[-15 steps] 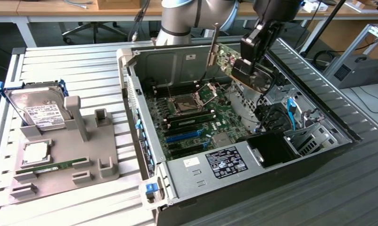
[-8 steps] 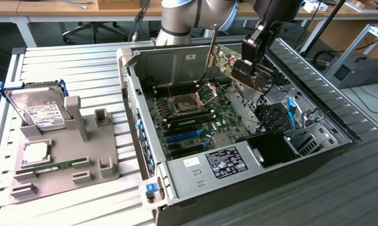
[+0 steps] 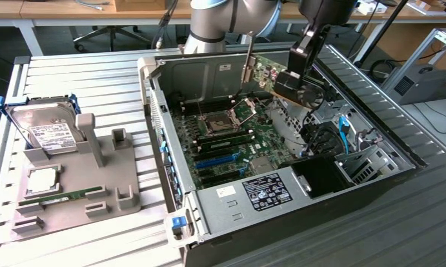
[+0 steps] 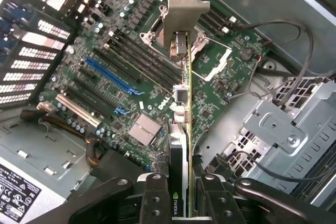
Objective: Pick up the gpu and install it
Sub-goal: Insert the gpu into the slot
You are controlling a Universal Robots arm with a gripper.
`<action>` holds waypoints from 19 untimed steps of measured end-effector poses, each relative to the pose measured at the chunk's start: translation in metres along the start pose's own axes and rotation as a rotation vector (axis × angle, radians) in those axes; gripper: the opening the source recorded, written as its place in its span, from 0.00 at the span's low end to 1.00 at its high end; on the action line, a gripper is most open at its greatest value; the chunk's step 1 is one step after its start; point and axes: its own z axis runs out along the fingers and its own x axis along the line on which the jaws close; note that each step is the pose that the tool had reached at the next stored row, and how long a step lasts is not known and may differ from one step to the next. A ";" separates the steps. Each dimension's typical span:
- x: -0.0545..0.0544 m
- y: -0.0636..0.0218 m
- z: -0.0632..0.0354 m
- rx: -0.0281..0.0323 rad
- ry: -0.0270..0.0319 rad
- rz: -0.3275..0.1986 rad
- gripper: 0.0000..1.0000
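We see the open computer case point(image 3: 208, 69) lying on its side, with the motherboard point(image 3: 234, 142) facing up inside. The gpu point(image 3: 267, 68) hangs on edge above the board — clear of the slots — pinched from both sides by the fingers point(image 4: 156, 195) of the gripper point(image 4: 182, 192).

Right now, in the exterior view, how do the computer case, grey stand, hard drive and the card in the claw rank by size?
1. computer case
2. grey stand
3. hard drive and gpu: about alike; the card is tilted and partly hidden by the claw, so unranked.
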 end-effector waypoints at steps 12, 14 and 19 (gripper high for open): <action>0.000 0.0007 0.0000 0.0231 0.0104 -0.134 0.27; 0.000 0.0008 -0.0001 0.0263 0.0116 -0.154 0.27; -0.001 0.0009 0.0000 0.0347 0.0154 -0.202 0.27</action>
